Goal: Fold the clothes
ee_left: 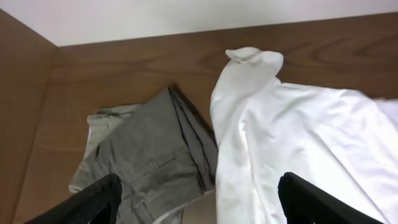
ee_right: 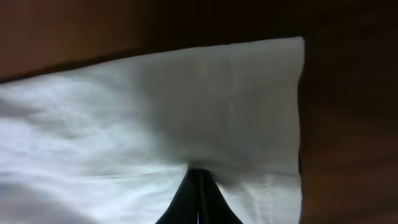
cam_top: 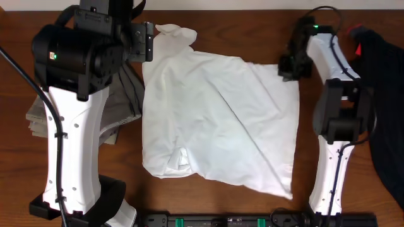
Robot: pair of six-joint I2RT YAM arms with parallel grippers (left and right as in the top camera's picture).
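Two garments are set aside while a third is being worked on: the white T-shirt (cam_top: pixel 214 120) is spread across the middle of the wooden table (cam_top: pixel 252 19), roughly squared off, with one diagonal crease running across it and a bunched piece poking out at its far left corner. The grey trousers (ee_left: pixel 149 162) are lying in a loose fold just beside its left edge, and a black garment (cam_top: pixel 385 88) is heaped at the right end of the table.

The right gripper (ee_right: pixel 199 180) is clamped on the T-shirt at its far right corner; in the right wrist view the fingers are pressed together and the cloth is puckered where they meet. The left gripper (ee_left: pixel 199 186) is held wide apart and empty above the seam between trousers and shirt, near the far left corner.

A fold of the T-shirt is judged to be in hand, with only one corner secured. For the next move the far left corner would need to be pinched as well, so that the far edge can be lifted evenly and carried toward the near edge without the trousers being caught.

No brand, label or writing can be read on any garment.
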